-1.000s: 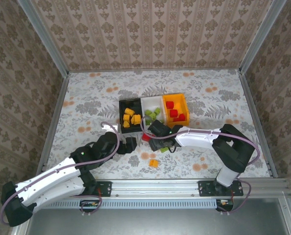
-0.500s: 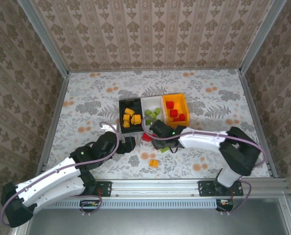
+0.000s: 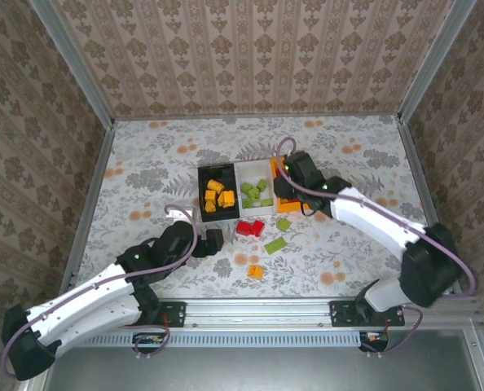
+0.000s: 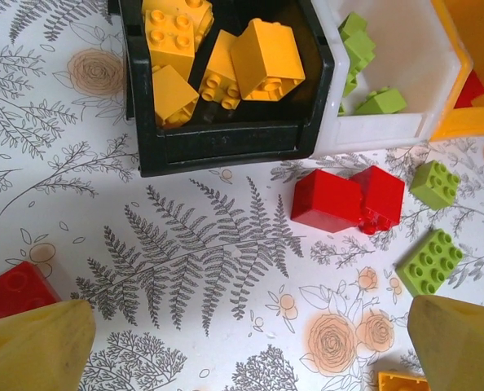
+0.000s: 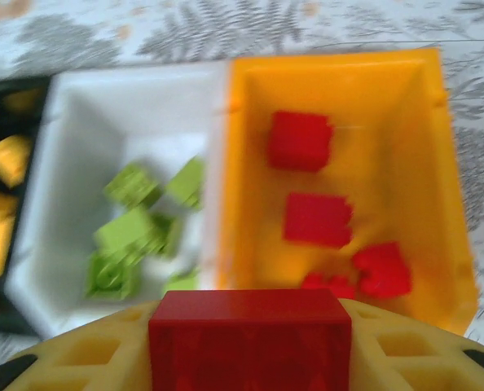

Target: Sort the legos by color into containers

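Right fingers (image 5: 79,358) clench a red brick (image 5: 250,334) above the orange bin (image 5: 442,179). It looks light, rigid and slick, so pinch its flat sides. Left fingers (image 4: 38,346) gape empty.

Low, outstretched left arm (image 3: 103,289) angled forward and right, left gripper (image 3: 215,242) with jaws wide apart, right arm (image 3: 372,216) reaching forward and left, right gripper (image 3: 283,181) clamped on a red brick (image 5: 250,326)

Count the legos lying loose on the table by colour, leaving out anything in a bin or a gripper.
Red legos: 3
Green legos: 2
Orange-yellow legos: 1
Total: 6
Left out: the red lego held in the right gripper.
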